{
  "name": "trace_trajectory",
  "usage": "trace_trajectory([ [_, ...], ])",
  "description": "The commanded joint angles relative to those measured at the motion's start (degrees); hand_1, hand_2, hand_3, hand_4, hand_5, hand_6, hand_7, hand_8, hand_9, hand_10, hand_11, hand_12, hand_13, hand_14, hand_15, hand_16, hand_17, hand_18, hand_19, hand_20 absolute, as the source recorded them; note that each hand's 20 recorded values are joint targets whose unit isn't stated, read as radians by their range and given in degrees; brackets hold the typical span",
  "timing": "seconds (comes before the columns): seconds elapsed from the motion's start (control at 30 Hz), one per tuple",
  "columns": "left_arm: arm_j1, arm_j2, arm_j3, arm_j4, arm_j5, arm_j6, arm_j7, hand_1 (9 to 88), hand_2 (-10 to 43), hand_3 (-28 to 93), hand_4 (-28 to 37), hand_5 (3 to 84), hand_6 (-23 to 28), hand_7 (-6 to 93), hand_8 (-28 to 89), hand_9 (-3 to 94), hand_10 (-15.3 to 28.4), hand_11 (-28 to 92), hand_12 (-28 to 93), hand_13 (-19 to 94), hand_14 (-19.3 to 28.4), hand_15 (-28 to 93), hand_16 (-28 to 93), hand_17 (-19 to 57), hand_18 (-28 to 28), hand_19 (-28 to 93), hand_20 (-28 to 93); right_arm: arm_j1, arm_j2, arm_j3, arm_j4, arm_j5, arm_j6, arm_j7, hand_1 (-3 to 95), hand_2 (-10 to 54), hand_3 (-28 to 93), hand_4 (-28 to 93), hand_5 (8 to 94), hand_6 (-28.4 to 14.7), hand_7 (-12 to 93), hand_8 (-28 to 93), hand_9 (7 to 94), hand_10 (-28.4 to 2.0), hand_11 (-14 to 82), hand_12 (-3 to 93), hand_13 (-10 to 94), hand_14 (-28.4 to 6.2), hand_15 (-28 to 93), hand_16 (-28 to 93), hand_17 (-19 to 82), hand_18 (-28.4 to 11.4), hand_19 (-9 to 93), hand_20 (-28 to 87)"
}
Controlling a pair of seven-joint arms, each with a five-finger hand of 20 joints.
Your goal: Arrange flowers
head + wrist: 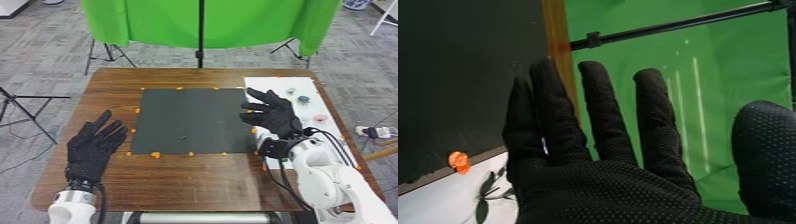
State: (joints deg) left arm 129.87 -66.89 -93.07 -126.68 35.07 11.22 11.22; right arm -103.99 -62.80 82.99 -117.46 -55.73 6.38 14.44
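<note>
The flowers lie along the right side of the brown wooden surface (169,186), on a white sheet (277,82) that runs from near the far right corner towards the near edge. Closest to that corner is a small pale green flower (290,90); a dark teal flower (304,99) sits just beside it, and a pink flower (320,118) lies farther down towards the near edge, close to the right edge.

The right robot hand (277,120) is over the right part of the surface, above where the white sheet meets a dark mat (187,117). It is spread — fingers straight, thumb held well apart from them. In the right wrist view, the right robot hand (611,187) has some fingers close together and others parted, with dark leaves (481,210) on thin stems beside it on the white sheet.

The left robot hand (89,152) is over the left part of the surface, between the mat and the left edge, its fingers only slightly spread.

The mat covers the middle of the surface, with orange bits (155,154) dotted around its border. Beyond the far edge hangs a green cloth (151,20) — a black stand (201,55) rises upright in front of it.
</note>
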Motion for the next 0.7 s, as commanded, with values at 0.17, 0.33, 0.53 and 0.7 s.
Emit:
trace_trajectory([
  [0.17,0.87,-0.10,0.09,0.19,0.09,-0.60,0.25,19.5,9.3,79,-28.3,37.7,8.9,9.9,-9,33.9,19.2,22,9,24,25.8,44,-8,-10.4,24.8,51,6,-0.22,-0.07,0.15,-0.86,-0.10,0.47,-0.26,5.5,17.3,80,-28,40.2,3.2,16,-14,44.9,-16.4,10.0,11.9,32,-21.1,18,16,5,-23.9,48,17],
  [0.33,1.88,1.13,-0.74,-1.39,0.49,-0.93,2.12,19.6,9.3,79,-28.3,37.7,9.0,9.6,-9,33.3,19.1,22,9,24,25.8,44,-8,-10.5,24.9,51,6,-0.24,-0.37,2.38,-5.47,-4.72,1.12,5.33,8.4,15.2,80,-28,38.7,2.8,16,-14,44.6,-17.0,10.6,12.4,35,-21.4,22,17,6,-25.8,52,19],
  [0.53,2.41,2.32,-1.33,-2.31,0.55,-0.47,3.63,19.6,9.4,79,-28.3,37.4,8.8,9.5,-9,32.0,18.4,20,9,23,25.5,43,-8,-10.6,25.1,51,6,2.21,3.77,1.53,-12.14,-29.41,7.68,27.16,18.7,9.3,81,-27,38.6,-0.3,16,-14,47.5,-18.3,16.0,12.0,44,-20.8,42,10,14,-26.1,65,19],
  [0.7,2.76,1.93,-1.06,-2.29,0.72,-1.20,3.53,19.6,9.4,79,-28.3,37.2,8.8,9.6,-9,32.1,18.5,21,10,23,25.7,44,-8,-10.6,25.1,51,6,7.95,7.80,-5.71,-13.50,-47.51,8.93,45.78,30.8,2.5,77,-25,49.8,-5.4,15,-13,63.4,-20.3,24.5,12.6,62,-17.1,57,7,31,-24.8,90,0],
])
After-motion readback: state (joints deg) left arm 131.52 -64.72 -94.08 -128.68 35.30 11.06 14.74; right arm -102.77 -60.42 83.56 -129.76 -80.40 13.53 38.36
